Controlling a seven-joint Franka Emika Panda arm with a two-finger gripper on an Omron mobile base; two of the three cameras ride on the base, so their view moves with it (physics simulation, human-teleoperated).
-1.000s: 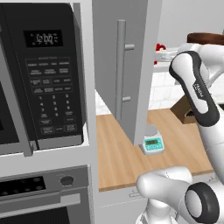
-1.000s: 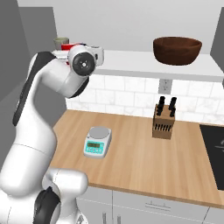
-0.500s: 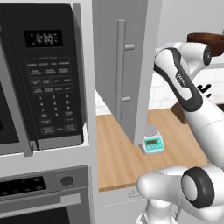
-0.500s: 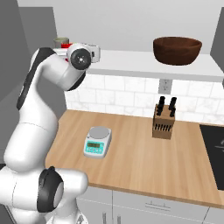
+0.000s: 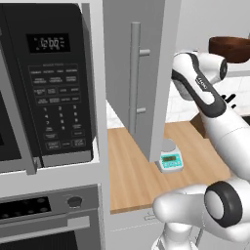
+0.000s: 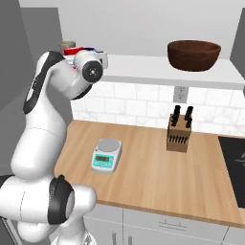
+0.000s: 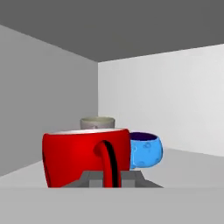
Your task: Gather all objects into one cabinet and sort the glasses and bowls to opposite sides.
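White, glossy, rounded robot arm (image 6: 36, 143) with smooth tubular link shells. Dark grey to black bands and round end caps at the joints; one black disc cap (image 6: 91, 72) with a pale centre stud sits behind the jaws. Small dark lettering (image 5: 202, 82) runs along one link. Bulbous white base housing (image 5: 180, 210).

mug (image 7: 83, 155) before vessel (image 7: 145, 149) — bowl (image 6: 193, 54) apart

The microwave (image 5: 49, 88) clock display (image 5: 49, 44) shows pale grey digits — roughly "12:00", blurred. Its keypad (image 5: 59, 110) labels and the kitchen scale (image 5: 171, 159) readout are too small to read.
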